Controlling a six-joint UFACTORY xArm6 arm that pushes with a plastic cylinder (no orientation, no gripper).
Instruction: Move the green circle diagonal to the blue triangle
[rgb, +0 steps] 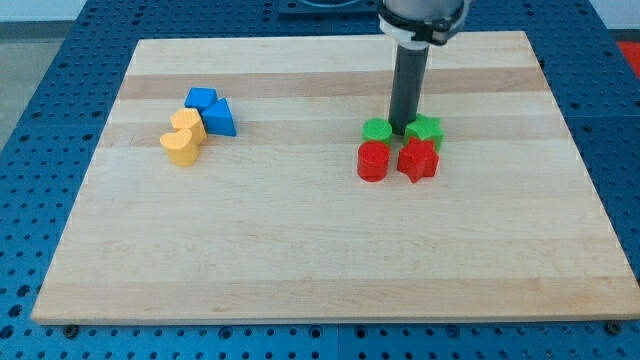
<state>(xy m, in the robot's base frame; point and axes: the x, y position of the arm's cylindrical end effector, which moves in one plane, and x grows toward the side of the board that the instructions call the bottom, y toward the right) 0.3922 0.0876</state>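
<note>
Wooden board (300, 260) on blue pegboard (40, 60). My tip (402, 133), holding nothing, sits between green circle (377, 130) and green star (426, 129); blue triangle (220, 119) lies well left.

My arm comes down from the top edge of the frame, right of centre, its grey collar cut off there. The dark rod hangs straight and upright, my tip (402, 133) low in the frame's upper-right middle
</note>
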